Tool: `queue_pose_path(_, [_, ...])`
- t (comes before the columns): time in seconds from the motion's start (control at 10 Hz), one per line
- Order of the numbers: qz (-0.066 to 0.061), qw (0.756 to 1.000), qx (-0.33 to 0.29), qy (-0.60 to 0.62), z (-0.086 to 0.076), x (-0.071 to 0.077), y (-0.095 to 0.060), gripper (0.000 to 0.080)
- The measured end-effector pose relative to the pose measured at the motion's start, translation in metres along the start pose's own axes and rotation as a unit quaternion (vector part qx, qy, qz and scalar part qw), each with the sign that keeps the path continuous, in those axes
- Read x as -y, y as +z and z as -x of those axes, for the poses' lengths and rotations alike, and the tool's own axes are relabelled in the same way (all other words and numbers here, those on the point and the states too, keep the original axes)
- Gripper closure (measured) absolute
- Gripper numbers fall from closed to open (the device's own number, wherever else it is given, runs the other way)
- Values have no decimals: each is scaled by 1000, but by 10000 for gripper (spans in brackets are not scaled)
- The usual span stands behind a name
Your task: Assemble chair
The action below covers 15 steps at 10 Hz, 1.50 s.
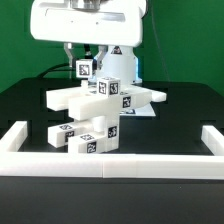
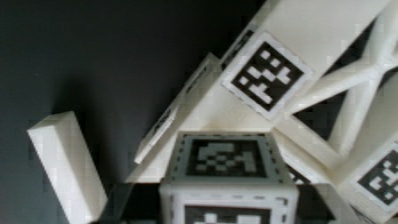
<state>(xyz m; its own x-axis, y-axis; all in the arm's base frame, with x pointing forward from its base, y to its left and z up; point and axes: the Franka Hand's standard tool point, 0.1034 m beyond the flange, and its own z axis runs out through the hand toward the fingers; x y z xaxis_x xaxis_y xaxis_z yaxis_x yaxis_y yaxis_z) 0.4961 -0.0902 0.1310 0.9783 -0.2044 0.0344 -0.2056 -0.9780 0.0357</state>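
Hanging straight down over the middle of the black tabletop (image 1: 30, 105), wrist upright, gripper (image 1: 100, 72) just above the chair (image 1: 105, 100). Fingers clamping on an upright tagged block just above the half-built chair (its tags at the bottom of the wrist view). Resting behind the white border rail (image 1: 110, 163).

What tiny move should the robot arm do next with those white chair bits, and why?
Probably a slow, small move straight down, to set the held block on the chair. The tool sits right over the stacked chair pieces, and it grips a small tagged block. The border rail lies close by, so sliding sideways could knock it.
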Motion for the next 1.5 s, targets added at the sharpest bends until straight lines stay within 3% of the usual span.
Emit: queue_pose_path(1.5, [4, 1000, 3, -5, 0, 3, 4, 511])
